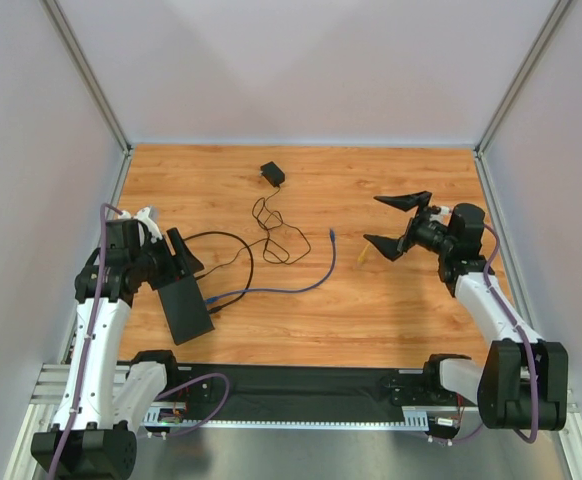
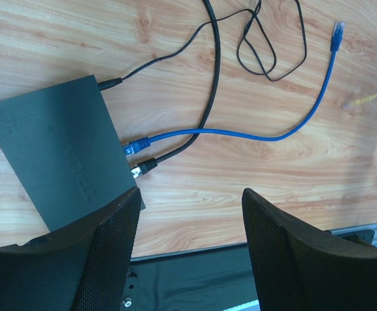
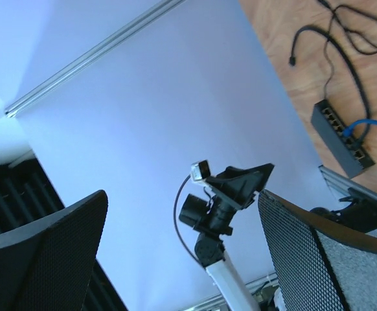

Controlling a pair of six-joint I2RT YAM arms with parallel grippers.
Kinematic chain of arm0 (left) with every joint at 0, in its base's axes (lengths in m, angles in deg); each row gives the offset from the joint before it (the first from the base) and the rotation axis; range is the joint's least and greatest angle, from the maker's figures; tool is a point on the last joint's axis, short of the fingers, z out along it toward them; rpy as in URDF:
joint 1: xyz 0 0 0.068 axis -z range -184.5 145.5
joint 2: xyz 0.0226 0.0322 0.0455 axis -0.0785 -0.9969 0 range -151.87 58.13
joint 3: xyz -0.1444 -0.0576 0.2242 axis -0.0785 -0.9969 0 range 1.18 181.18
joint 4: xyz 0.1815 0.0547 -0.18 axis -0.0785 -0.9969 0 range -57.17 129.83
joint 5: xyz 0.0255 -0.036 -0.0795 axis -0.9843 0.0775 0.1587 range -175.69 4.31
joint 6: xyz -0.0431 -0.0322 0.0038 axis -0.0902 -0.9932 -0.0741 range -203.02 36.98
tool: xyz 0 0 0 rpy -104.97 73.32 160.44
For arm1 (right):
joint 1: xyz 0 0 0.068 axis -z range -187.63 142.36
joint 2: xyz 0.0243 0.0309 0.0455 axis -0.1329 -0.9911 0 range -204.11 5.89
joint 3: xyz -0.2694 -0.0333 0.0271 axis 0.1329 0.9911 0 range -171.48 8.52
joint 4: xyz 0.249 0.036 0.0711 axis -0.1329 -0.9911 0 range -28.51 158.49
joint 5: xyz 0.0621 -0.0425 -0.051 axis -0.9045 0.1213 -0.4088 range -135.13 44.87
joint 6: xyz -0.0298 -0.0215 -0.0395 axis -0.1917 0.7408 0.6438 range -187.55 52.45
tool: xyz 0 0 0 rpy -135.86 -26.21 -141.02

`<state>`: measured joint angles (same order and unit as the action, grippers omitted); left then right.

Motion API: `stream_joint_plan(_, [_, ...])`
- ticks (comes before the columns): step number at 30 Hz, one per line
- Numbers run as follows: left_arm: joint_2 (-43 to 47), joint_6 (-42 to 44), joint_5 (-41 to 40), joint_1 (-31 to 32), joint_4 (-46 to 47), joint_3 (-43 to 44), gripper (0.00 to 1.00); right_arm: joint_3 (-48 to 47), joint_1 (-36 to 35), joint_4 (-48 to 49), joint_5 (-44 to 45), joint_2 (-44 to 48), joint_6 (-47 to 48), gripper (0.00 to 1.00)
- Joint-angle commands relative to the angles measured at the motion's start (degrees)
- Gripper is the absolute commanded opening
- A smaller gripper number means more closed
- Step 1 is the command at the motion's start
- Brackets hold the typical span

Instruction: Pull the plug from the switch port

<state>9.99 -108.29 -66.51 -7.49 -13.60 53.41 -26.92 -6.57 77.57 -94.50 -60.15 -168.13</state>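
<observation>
The flat black switch (image 1: 186, 302) lies at the left of the wooden table, its sockets along the right edge. A blue plug (image 2: 133, 146) and a black plug (image 2: 144, 168) sit in neighbouring ports. The blue cable (image 1: 291, 288) curves right to a free end (image 1: 331, 236). My left gripper (image 1: 183, 258) is open and empty, hovering above the switch's far end; in the left wrist view (image 2: 192, 249) the plugs lie ahead of its fingers. My right gripper (image 1: 373, 220) is open and empty, raised at the right, pointing left. The switch (image 3: 342, 133) also shows in the right wrist view.
A small black adapter block (image 1: 272, 173) with a thin looped lead (image 1: 271, 235) lies at the back middle. A yellow plug end (image 1: 364, 255) lies near the right gripper. A black strip (image 1: 311, 392) runs along the near edge. White walls stand on three sides.
</observation>
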Motion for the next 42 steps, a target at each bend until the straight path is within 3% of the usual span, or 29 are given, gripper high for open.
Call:
stream_joint_plan(1, [0.94, 0.93, 0.77, -0.09, -0.45, 1.65, 0.71, -1.74, 0.0, 8.93, -5.13, -0.23, -10.14, 1.0])
stream_joint_plan(4, [1.03, 1.02, 1.12, -0.01, -0.53, 1.65, 0.71, 0.71, -0.01, 18.13, -5.39, -0.49, -20.57, 1.0])
stream_joint_plan(6, [0.94, 1.02, 1.12, -0.09, -0.62, 1.82, 0.71, -0.67, 2.26, 20.64, -5.3, -0.58, -19.59, 1.0])
stream_joint_plan(7, [1.03, 0.85, 1.3, -0.09, -0.62, 1.83, 0.71, -4.86, 2.89, 18.02, -5.48, -0.41, -10.52, 1.0])
stream_joint_plan(9, [1.12, 0.76, 1.39, -0.09, -0.62, 1.91, 0.71, -13.03, 4.47, -7.03, -5.31, -0.84, 8.52, 1.0])
stream_joint_plan(10, [1.21, 0.58, 1.47, -0.01, -0.62, 1.83, 0.71, -17.08, 4.91, -19.33, -1.3, -1.19, 27.35, 1.0])
stream_joint_plan(11, [1.47, 0.58, 1.47, 0.0, -0.71, 1.83, 0.71, -23.12, 5.0, -36.07, 2.39, -1.11, 35.37, 1.0])
stream_joint_plan(12, [1.56, 0.49, 1.65, -0.09, -0.71, 1.74, 0.71, -24.31, 4.92, -41.37, 6.08, -0.06, 40.15, 1.0])
stream_joint_plan(16, [2.09, 0.32, 2.17, 0.0, -0.19, 1.04, 0.71, -20.91, 4.92, -49.85, 21.65, 5.65, 52.21, 0.88])
stream_joint_plan(20, [1.3, -0.3, 2.27, 0.0, 0.25, 0.33, 0.72, -17.12, 4.13, -52.85, 25.27, 7.59, 61.62, 0.85])
stream_joint_plan(24, [0.77, -1.88, 1.13, 0.0, 1.57, -1.07, 0.71, -11.51, -3.67, -47.42, 20.81, 10.49, 64.98, 0.86])
stream_joint_plan(28, [-0.72, -3.9, -0.98, -0.18, 1.75, -2.74, 0.71, -11.23, -18.6, -40.92, 27.46, 11.02, 61.65, 0.86])
stream_joint_plan(32, [-2.48, -7.59, -4.06, -1.14, 1.05, -4.24, 0.69, -12.81, -34.93, -35.73, 34.5, 5.33, 55.5, 0.85])
stream_joint_plan(35, [-4.5, -8.65, -4.24, -3.07, 1.22, -5.38, 0.69, -12.2, -44.87, -25.98, 39.95, 0.33, 50.05, 0.84])
stream_joint_plan(41, [-9.33, -9.87, -6.16, -6.24, 0.35, -6.08, 0.61, -12.55, -58.52, -6.39, 51.45, -13.29, 41.7, 0.77])
stream_joint_plan(42, [-10.04, -9.88, -7.04, -6.77, 0.34, -6.08, 0.61, -12.63, -59.67, -0.35, 52.0, -15.24, 40.99, 0.71])
